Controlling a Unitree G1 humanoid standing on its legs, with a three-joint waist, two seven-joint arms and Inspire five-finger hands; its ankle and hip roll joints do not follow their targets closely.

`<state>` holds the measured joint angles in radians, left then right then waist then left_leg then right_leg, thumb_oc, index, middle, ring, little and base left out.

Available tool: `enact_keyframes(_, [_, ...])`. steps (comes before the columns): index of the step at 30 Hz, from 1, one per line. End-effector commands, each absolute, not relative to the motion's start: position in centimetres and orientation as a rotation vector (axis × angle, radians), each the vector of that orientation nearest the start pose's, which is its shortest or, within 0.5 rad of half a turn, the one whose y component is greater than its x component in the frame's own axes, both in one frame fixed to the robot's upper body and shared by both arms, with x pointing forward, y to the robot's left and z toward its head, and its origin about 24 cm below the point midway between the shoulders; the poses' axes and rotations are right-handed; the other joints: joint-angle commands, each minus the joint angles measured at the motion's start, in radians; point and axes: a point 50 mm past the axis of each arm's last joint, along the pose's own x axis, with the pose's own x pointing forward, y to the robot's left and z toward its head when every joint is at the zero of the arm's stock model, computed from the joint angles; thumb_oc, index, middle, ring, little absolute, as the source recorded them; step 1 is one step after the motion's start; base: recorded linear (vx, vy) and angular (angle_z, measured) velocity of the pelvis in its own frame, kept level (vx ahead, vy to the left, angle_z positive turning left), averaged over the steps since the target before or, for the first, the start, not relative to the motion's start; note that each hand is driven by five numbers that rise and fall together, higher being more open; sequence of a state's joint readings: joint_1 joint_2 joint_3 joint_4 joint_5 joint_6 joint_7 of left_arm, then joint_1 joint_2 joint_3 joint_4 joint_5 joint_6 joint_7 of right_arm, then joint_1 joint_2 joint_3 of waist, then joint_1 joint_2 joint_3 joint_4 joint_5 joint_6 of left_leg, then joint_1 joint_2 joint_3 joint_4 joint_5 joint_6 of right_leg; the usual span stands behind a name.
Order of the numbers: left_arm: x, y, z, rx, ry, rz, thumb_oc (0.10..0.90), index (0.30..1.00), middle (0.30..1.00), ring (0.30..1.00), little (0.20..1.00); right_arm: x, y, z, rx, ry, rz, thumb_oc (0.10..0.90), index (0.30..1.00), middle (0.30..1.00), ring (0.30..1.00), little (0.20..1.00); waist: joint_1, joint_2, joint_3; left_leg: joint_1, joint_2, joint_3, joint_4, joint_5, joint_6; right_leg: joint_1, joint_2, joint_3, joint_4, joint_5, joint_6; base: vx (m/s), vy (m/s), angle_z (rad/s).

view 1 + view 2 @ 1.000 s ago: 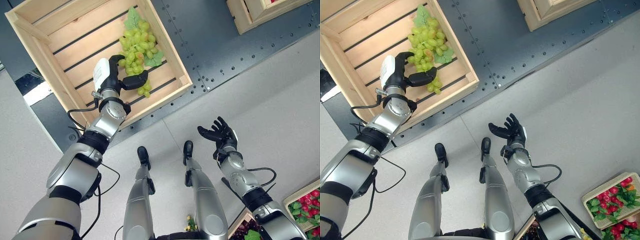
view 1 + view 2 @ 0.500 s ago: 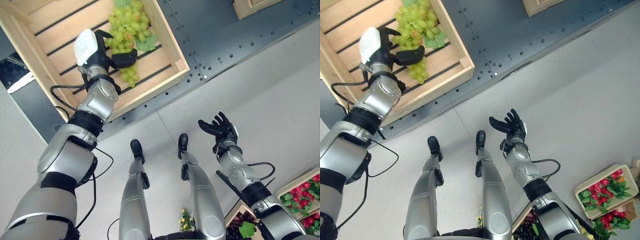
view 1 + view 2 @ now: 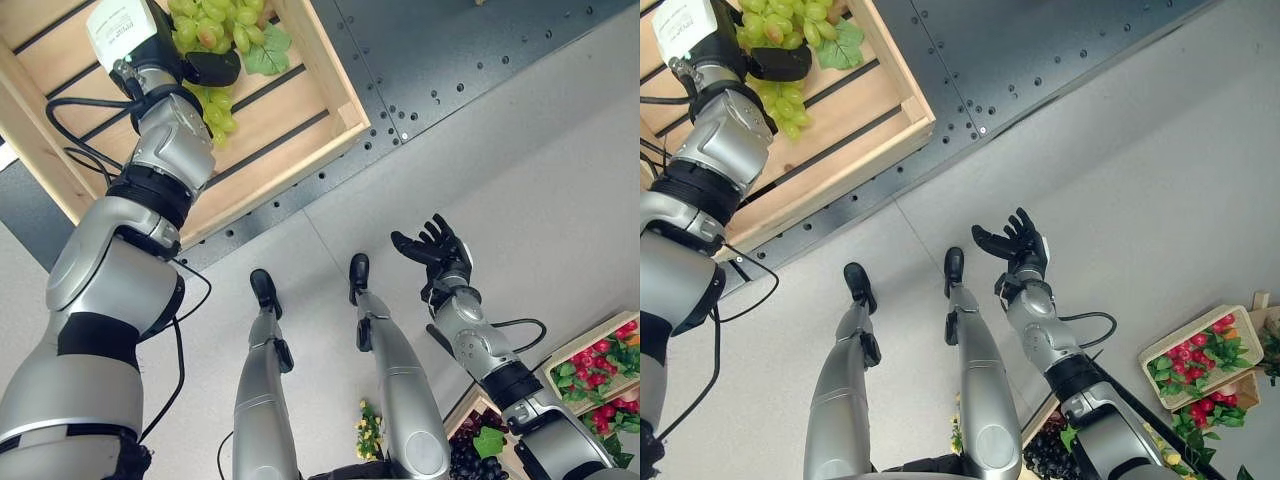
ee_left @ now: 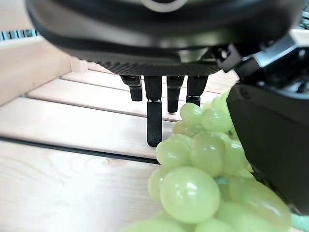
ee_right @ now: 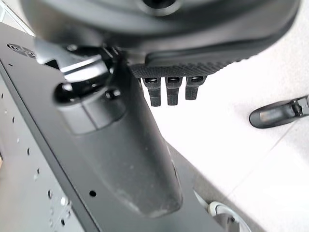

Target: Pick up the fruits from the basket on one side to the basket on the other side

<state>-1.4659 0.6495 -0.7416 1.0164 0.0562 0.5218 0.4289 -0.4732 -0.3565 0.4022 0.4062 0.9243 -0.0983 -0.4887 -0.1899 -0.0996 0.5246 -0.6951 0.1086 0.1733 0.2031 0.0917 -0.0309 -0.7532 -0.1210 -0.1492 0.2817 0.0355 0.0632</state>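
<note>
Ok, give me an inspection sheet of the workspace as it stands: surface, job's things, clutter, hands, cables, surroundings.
Surface: dark riveted metal table top above a pale floor.
Job's things: green grape bunch with leaves, inside the wooden slatted crate; whether it is lifted off the slats cannot be told.
Clutter: nothing seen.
Hands: left hand in the crate, thumb curled against the grapes, fingers reaching past the bunch. Right hand open, palm facing inward, holding nothing, over the floor.
Cables: nothing seen beyond the robot's own.
Surroundings: trays of red fruit with green leaves, dark grapes and a small yellow cluster near the robot's right side.
</note>
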Motion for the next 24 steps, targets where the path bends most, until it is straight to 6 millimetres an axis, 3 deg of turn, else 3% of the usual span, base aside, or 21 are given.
enact_keyframes(1, [38.5, 31.4, 24.9, 1.245, 0.418, 0.813, 0.8, 0.9, 0.9, 0.9, 0.9, 32.5, -18.0, 7.1, 0.462, 0.057, -0.285, 0.8, 0.9, 0.9, 0.9, 0.9, -0.003, -0.02, -0.005, -0.004, 0.0, 0.043, 0.066, -0.077, -0.022, 0.027, 0.031, 0.003, 0.067, -0.091, -0.022, -0.02, 0.019, -0.04])
enact_keyframes(4, [38.7, 31.3, 24.9, 1.349, 0.419, 0.779, 0.8, 0.9, 0.9, 0.9, 0.9, 32.7, -18.0, 7.2, 0.471, 0.054, -0.282, 0.8, 0.9, 0.9, 0.9, 0.9, -0.001, -0.018, -0.005, 0.013, 0.0, 0.044, 0.058, -0.075, -0.022, 0.042, 0.031, 0.001, 0.071, -0.096, -0.025, -0.02, 0.017, -0.02])
enact_keyframes(5, [38.8, 31.3, 24.9, 1.378, 0.407, 0.773, 0.643, 0.665, 0.665, 0.665, 0.665, 32.9, -18.1, 7.3, 0.476, 0.054, -0.282, 0.8, 0.9, 0.9, 0.9, 0.9, 0.0, -0.018, -0.005, 0.019, 0.0, 0.044, 0.057, -0.074, -0.023, 0.048, 0.031, 0.0, 0.072, -0.098, -0.025, 0.0, 0.0, 0.0])
enact_keyframes(7, [39.0, 31.1, 25.1, 1.439, 0.377, 0.761, 0.4, 0.3, 0.3, 0.3, 0.3, 33.0, -18.2, 7.4, 0.488, 0.057, -0.282, 0.8, 0.9, 0.9, 0.9, 0.9, 0.002, -0.017, -0.005, 0.032, 0.0, 0.045, 0.054, -0.075, -0.023, 0.058, 0.029, -0.003, 0.073, -0.1, -0.026, 0.0, 0.0, 0.0])
enact_keyframes(15, [39.5, 30.3, 25.1, 1.618, 0.292, 0.671, 0.4, 0.3, 0.3, 0.3, 0.3, 33.2, -18.9, 7.5, 0.533, 0.063, -0.317, 0.8, 0.9, 0.9, 0.9, 0.9, 0.012, -0.003, -0.005, 0.103, -0.005, 0.047, 0.031, -0.076, -0.022, 0.124, 0.027, -0.005, 0.063, -0.104, -0.026, -0.02, 0.017, 0.01])
enact_keyframes(24, [39.9, 29.2, 23.8, 1.608, 0.175, 0.571, 0.4, 0.3, 0.3, 0.3, 0.3, 33.0, -19.2, 7.8, 0.503, 0.048, -0.316, 0.8, 0.9, 0.9, 0.9, 0.9, 0.026, 0.03, -0.005, 0.226, -0.016, 0.047, -0.005, -0.079, -0.019, 0.247, 0.013, -0.02, 0.023, -0.108, -0.02, -0.05, 0.039, 0.0])
